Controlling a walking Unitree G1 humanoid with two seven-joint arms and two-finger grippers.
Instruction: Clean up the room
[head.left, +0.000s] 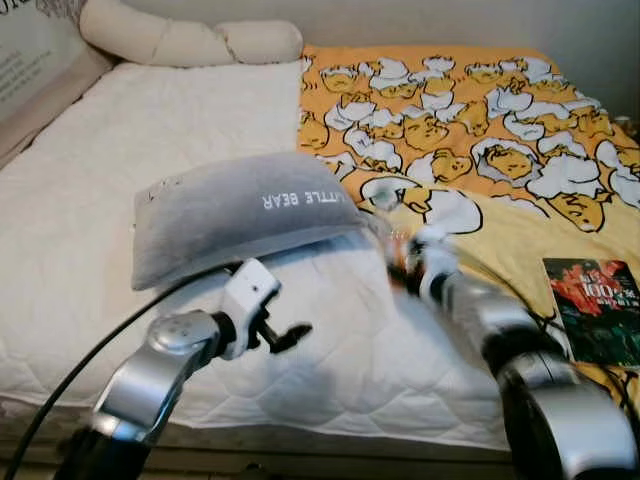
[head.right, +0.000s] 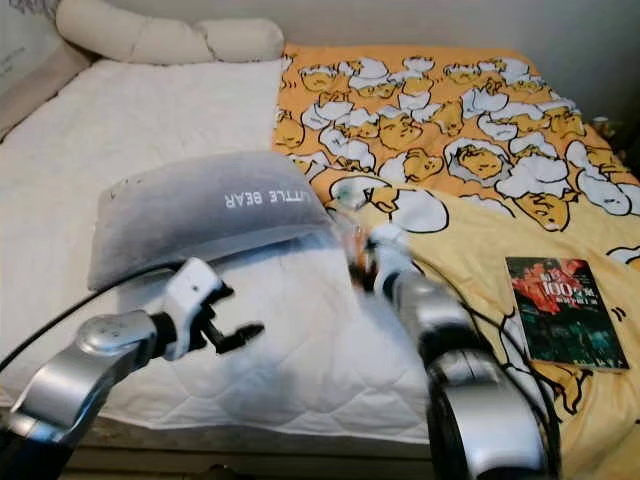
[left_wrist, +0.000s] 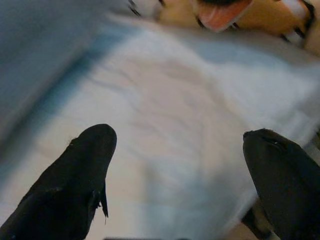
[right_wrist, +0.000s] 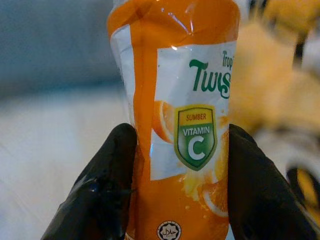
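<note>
I'm facing a bed (head.left: 120, 150) with a white quilted mattress and a yellow cartoon blanket (head.left: 480, 110). Near its front edge my left gripper (head.left: 290, 335) hovers released, fingers (left_wrist: 75, 175) spread over the quilt. My right gripper (right_wrist: 180, 165) is clenched on an orange drink bottle (right_wrist: 175, 100); its wrist view reads "Twis", "SUMBER VITAMIN C", which the head views blur. Beyond, a grey pillow (head.left: 240, 210) printed "LITTLE BEAR"; a book (head.right: 560, 310) lies toward the right edge.

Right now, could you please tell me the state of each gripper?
Left gripper: open, empty, above the white mattress.
Right gripper: closed on an orange drink bottle.
</note>
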